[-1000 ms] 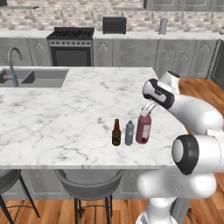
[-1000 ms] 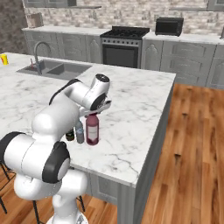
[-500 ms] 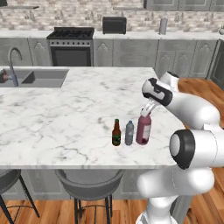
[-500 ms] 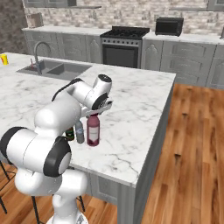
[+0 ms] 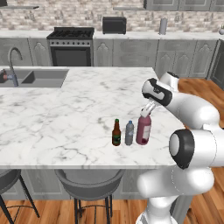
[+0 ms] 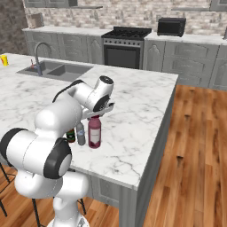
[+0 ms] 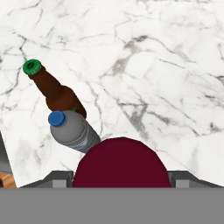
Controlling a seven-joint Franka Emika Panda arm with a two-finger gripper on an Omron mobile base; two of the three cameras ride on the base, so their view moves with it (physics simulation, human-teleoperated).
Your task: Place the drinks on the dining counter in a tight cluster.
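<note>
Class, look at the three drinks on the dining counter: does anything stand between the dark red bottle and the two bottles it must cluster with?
Nothing visible does. The dark red bottle stands right beside the grey-blue bottle, then the beer bottle.

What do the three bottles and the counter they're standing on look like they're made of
Beer bottle: probably brown glass, dark and glossy, with a green cap.
Small bottle: likely plastic, grey and opaque, with a blue screw cap.
Red bottle: glass or plastic, opaque dark red with a pale label.
Counter: polished marble look, white with grey veins.
</note>
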